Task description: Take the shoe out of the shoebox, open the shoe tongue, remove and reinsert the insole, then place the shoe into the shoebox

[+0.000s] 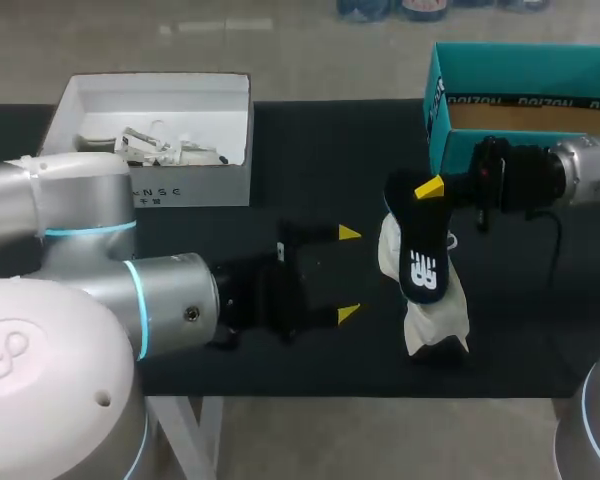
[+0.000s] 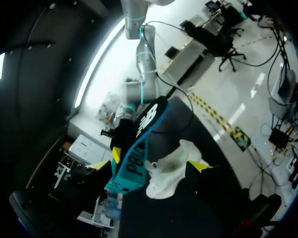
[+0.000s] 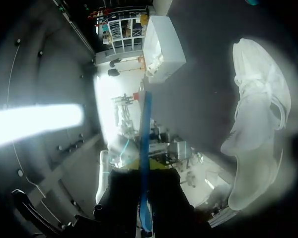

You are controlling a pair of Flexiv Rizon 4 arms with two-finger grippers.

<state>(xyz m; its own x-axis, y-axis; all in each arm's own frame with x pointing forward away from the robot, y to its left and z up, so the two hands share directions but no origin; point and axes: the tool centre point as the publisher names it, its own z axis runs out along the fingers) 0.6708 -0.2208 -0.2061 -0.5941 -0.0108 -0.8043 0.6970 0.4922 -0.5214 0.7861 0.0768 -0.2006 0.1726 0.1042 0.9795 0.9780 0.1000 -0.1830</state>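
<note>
**Insole out, ready to go back in**

The right claw (image 1: 427, 187) pinches the upper end of the black insole (image 1: 423, 262), which hangs down at its 6 o'clock over the white shoe (image 1: 435, 318) lying on the desk (image 1: 320, 150). I cannot tell whether the insole's lower tip is inside the shoe. The left claw (image 1: 348, 273) stands open at the shoe's 9 o'clock, apart from it. The teal shoebox (image 1: 435, 110) sits at the shoe's 1 o'clock and a white box (image 1: 195, 185) at its 10 o'clock. The removal step looks about done. Next, the insole needs guiding toe-first into the shoe while the left claw steadies it.
</note>
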